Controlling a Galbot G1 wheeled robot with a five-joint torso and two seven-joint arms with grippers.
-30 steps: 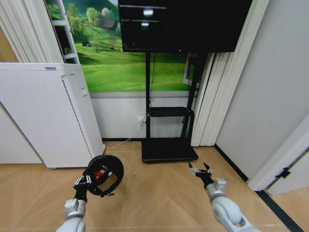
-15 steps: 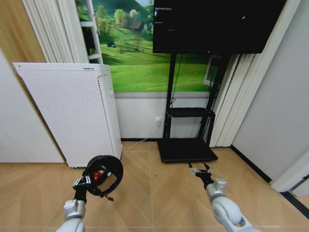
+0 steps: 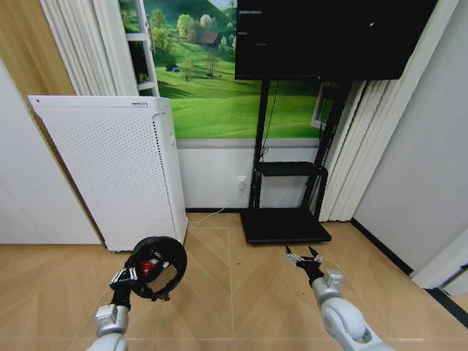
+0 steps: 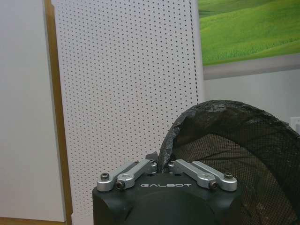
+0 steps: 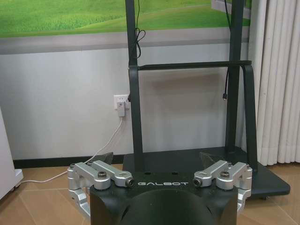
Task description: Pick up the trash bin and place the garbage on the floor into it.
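The left gripper (image 3: 126, 278) is clamped on the thick rim of the trash bin (image 3: 157, 266), holding it tipped up off the wooden floor (image 3: 241, 292) at the near left, its mouth facing the camera. Inside the bin lies a red-and-white wad (image 3: 151, 265). In the left wrist view the fingers (image 4: 136, 171) pinch the bin's rim (image 4: 206, 110), with the mesh wall (image 4: 234, 159) running off beyond them. The right gripper (image 3: 305, 257) hangs above the floor at the near right with its fingers spread wide and nothing between them; the right wrist view shows them (image 5: 96, 174) parted.

Compared with half a second ago, the whole scene has slid slightly rightward in the picture, so the camera has turned a little more to the left: the white perforated appliance (image 3: 110, 172) and the TV stand (image 3: 281, 219) sit slightly further right. Both arms and the bin keep their places in the picture.
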